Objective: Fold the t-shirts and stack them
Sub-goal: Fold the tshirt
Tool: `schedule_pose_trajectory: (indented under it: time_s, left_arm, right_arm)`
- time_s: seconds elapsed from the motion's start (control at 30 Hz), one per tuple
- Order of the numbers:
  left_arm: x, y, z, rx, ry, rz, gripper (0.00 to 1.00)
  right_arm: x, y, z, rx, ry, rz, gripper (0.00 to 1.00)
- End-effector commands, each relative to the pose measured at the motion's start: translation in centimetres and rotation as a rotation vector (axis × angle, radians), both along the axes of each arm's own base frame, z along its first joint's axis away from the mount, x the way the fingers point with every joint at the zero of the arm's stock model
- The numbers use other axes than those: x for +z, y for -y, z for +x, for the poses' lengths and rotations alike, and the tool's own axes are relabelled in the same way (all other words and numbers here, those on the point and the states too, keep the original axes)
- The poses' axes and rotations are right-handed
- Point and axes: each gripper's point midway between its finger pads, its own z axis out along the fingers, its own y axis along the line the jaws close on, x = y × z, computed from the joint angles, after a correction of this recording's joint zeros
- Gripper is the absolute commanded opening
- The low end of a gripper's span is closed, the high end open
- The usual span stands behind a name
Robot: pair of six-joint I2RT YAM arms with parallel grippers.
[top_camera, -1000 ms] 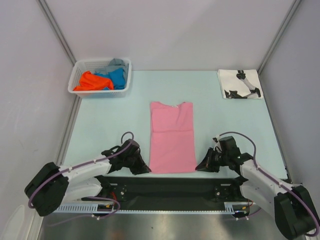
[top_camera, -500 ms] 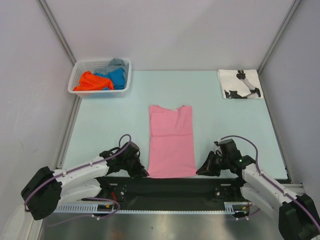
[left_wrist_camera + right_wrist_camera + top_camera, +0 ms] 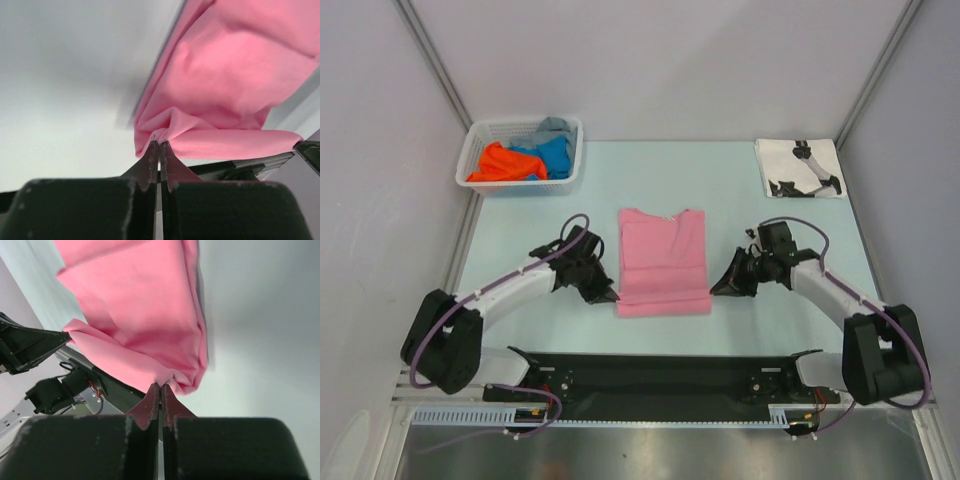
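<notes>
The pink t-shirt (image 3: 663, 258) lies at the table's middle, its lower hem lifted and doubled toward the collar. My left gripper (image 3: 613, 297) is shut on the hem's left corner; in the left wrist view the pink t-shirt (image 3: 225, 95) bunches at my left gripper (image 3: 160, 143). My right gripper (image 3: 714, 289) is shut on the right corner, and the pink t-shirt (image 3: 145, 315) puckers at my right gripper (image 3: 161, 386) in the right wrist view. An orange t-shirt (image 3: 500, 163), a blue one (image 3: 556, 154) and a grey one (image 3: 554, 128) lie in the basket.
The white lattice basket (image 3: 572, 170) stands at the back left. A folded white t-shirt with black print (image 3: 799, 167) lies at the back right. Grey walls close in both sides, and a black rail (image 3: 660, 370) runs along the near edge.
Both grippers have carried the pink t-shirt's lower hem away from the near edge toward the collar, so the shirt now looks much shorter. Both stayed shut.
</notes>
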Motion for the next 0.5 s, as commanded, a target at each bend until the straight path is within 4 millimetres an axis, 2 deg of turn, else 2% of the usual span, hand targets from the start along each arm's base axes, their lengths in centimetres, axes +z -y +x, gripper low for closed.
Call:
schedule_pose_trajectory:
  time_s: [0.0,0.03,0.07,0.1,0.17,0.2,0.27,0.3,0.33,0.4,0.43,0.47]
  left_arm:
    - [1.1,-0.7,3.7,-0.029,0.051,0.065,0.00]
    - [1.2,-0.5,4.5,-0.036,0.057,0.067,0.00]
    - [1.3,-0.5,5.2,-0.032,0.058,0.069,0.00]
    - [1.4,-0.2,6.7,-0.023,0.056,0.067,0.00]
    - [1.5,-0.1,8.0,-0.025,0.054,0.067,0.00]
    - [1.6,0.0,9.4,-0.015,0.056,0.066,0.00]
    - [1.8,0.3,10.7,-0.023,0.064,0.064,0.00]
    - [2.6,0.5,12.0,-0.017,0.085,0.055,0.00]
    - [2.0,0.5,12.4,-0.024,0.069,0.065,0.00]
    - [2.7,0.4,14.2,-0.014,0.089,0.054,0.00]
    - [2.2,0.3,14.6,-0.016,0.075,0.059,0.00]
    - [2.3,0.4,15.0,-0.016,0.077,0.050,0.00]
  right_arm:
    - [1.7,0.3,4.0,0.026,0.097,-0.022,0.00]
    - [1.1,0.4,4.9,0.026,0.073,-0.028,0.00]
    - [2.1,0.2,6.5,0.035,0.112,-0.025,0.00]
    - [2.1,0.1,7.4,0.038,0.110,-0.028,0.00]
    - [1.2,0.2,8.7,0.039,0.077,-0.033,0.00]
    - [2.0,0.0,10.2,0.040,0.104,-0.029,0.00]
    - [1.4,0.0,11.7,0.036,0.089,-0.025,0.00]
    - [2.2,-0.2,12.9,0.034,0.114,-0.020,0.00]
    - [2.2,-0.3,13.6,0.035,0.118,-0.017,0.00]
    - [1.5,-0.1,14.8,0.026,0.098,-0.018,0.00]
    - [2.4,-0.4,16.0,0.026,0.123,-0.007,0.00]
    - [2.5,-0.4,16.5,0.025,0.122,-0.004,0.00]
